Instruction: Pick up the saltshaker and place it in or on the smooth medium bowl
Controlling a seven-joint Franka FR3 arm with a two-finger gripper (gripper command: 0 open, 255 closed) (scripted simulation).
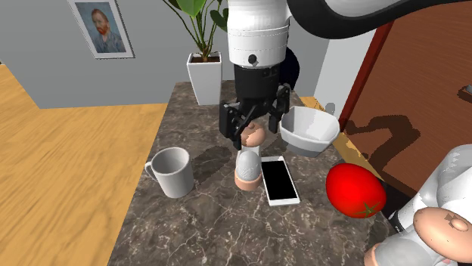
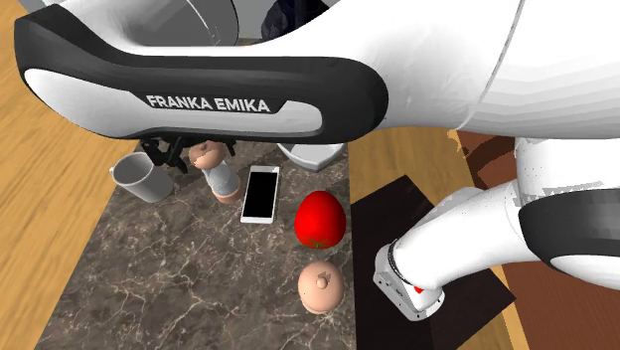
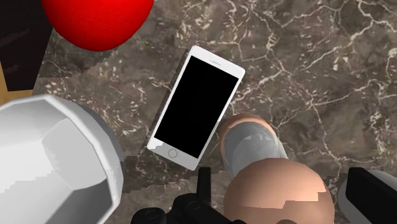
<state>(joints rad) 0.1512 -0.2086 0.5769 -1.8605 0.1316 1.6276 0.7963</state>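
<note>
Closely astride saltshaker top — spread gripper — phone just beside

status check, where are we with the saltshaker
Gripper open, straddling the cap, no contact seen. Saltshaker upright on table, not lifted. Bowl close by, route looks clear; phone flat beside the shaker.

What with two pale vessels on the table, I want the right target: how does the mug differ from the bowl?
The mug has a handle and upright walls; the bowl has no handle and flares wide. The mug stands at the shoulder view's left of the saltshaker, the bowl at its right. Both are pale, upright and empty.
</note>
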